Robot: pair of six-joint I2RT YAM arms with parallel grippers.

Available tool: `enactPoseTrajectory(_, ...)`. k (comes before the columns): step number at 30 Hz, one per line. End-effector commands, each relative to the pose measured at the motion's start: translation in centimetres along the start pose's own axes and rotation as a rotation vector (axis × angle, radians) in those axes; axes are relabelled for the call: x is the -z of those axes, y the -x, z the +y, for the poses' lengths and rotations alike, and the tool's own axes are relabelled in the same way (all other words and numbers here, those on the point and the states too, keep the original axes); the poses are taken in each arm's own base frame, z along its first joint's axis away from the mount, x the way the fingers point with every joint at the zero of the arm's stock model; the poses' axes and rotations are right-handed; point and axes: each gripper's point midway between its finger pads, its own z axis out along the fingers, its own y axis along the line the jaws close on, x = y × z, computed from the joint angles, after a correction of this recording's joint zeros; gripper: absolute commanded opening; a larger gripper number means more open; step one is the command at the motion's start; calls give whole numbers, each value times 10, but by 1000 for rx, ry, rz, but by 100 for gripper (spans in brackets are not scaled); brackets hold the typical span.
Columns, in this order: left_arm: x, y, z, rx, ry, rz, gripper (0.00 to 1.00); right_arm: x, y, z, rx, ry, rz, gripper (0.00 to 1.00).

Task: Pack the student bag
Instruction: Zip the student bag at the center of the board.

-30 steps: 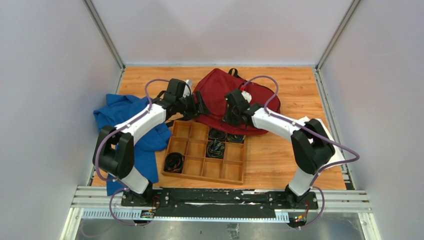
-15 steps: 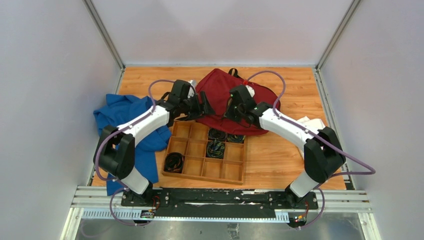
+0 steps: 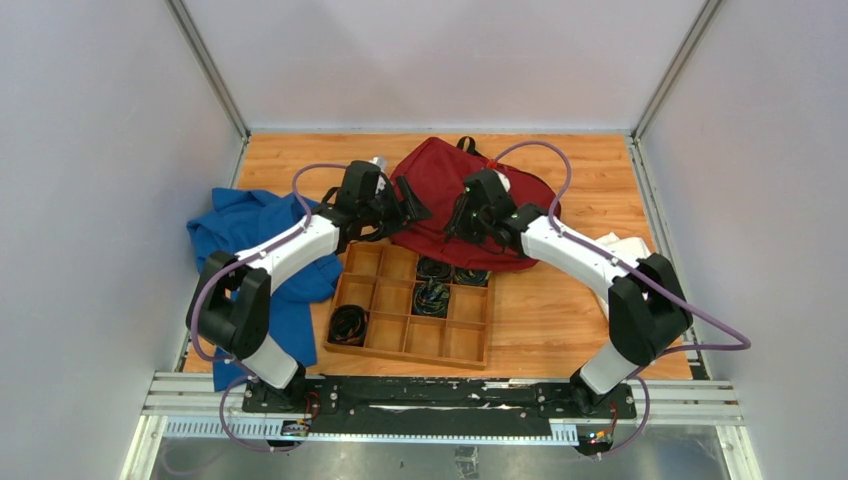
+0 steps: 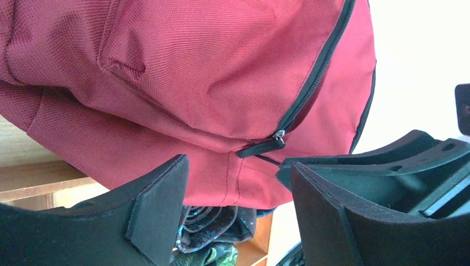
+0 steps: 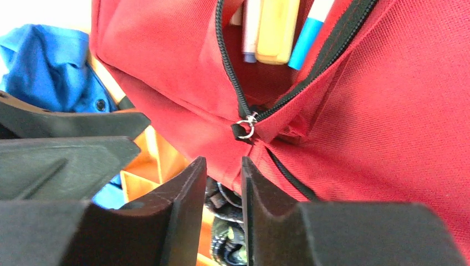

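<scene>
Two grippers are held close to the red backpack, which is laid at the far middle of the table, behind a wooden tray and right of a blue cloth. The left gripper is spread wide and the right gripper barely parted, both empty. Pens are seen in the unzipped pocket, and dark coils in some tray compartments.

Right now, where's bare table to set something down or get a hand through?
Biggest free patch: bare tabletop between the tray and the right arm. Also the back-right corner, between the backpack and the white sheet, and the back-left strip behind the blue cloth. Crowded: between backpack and tray, where the left gripper and right gripper sit.
</scene>
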Motion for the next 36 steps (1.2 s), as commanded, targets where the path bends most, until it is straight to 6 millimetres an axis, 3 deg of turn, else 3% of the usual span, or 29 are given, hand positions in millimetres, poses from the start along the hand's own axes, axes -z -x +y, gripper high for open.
enactPoseTrajectory(1,-2,6,-9,0,-29,-22,73,-7,-5,-18,16,-45,4,37)
enactPoseTrajectory(6,-6,-2,-1,13,-17,3,73,-16,-4,-15,38,-41,4,41)
enactPoseTrajectory(13,-8,-2,-2,19,-21,7,73,-32,-4,-18,41,-83,23,34)
enactPoseTrajectory(16,-9,-2,-2,19,-23,7,73,-36,-3,-20,37,-96,18,29)
enactPoseTrajectory(18,-9,-2,-3,18,-23,9,73,-37,-3,-21,36,-101,13,19)
enactPoseTrajectory(20,-9,-3,-2,20,-23,12,73,-34,0,-20,36,-99,6,3)
enactPoseTrajectory(21,-10,-3,-2,22,-23,14,73,-31,0,-18,37,-95,3,0)
enactPoseTrajectory(29,-17,-6,-7,56,-46,20,73,-4,14,-6,52,-37,-34,0)
enactPoseTrajectory(36,-25,-10,-8,72,-41,35,73,4,21,3,46,12,-50,0)
